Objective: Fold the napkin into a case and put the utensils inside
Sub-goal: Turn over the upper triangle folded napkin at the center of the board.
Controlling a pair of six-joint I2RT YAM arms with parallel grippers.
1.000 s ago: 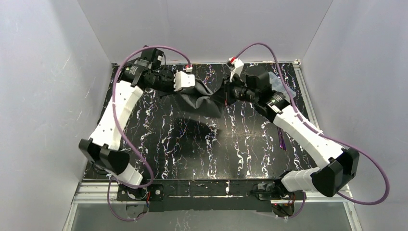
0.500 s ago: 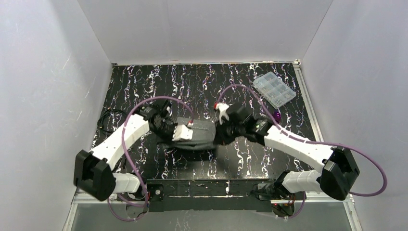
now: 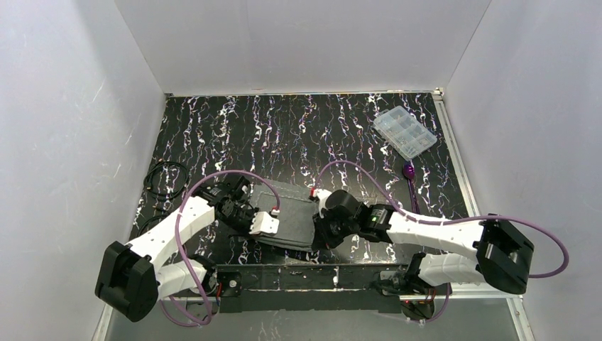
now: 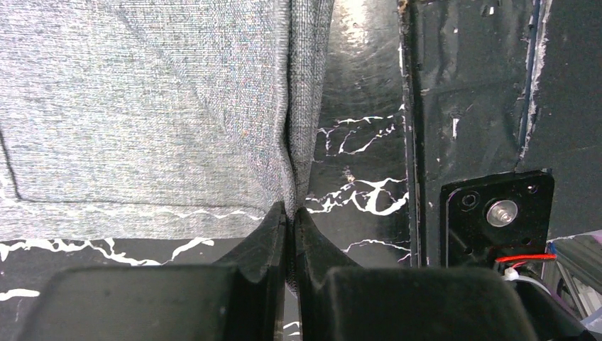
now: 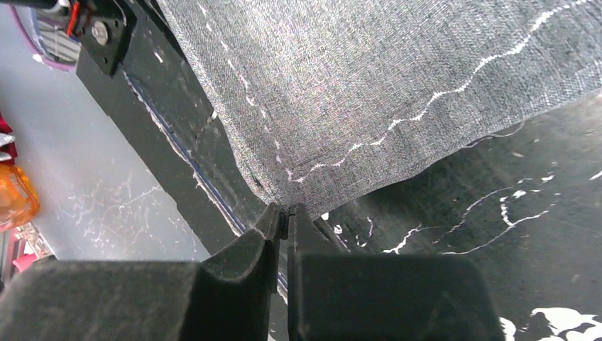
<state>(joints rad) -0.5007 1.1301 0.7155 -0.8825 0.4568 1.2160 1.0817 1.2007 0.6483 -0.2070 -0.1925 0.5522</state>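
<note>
Dragged nearer, the napkin (image 3: pixel 287 213) now lies at the lower centre of the black, white-veined table (image 3: pixel 234 135). Left gripper (image 4: pixel 289 217) and right gripper (image 5: pixel 284 213) each pinch its edge; white walls (image 3: pixel 305 42) enclose the table.

Both arms are folded low and drawn in toward the near edge of the table, with the elbows turned outward. The left arm (image 3: pixel 170 231) is bent so that its wrist is pointed inward to the right. The right arm (image 3: pixel 433 229) is laid nearly flat, with its wrist pointed left. The left gripper (image 4: pixel 289 213) is pressed together on a fold of the napkin (image 4: pixel 142 106) (no gap is seen between the fingers), and the right gripper (image 5: pixel 285 213) is likewise clamped on the napkin's edge
</note>
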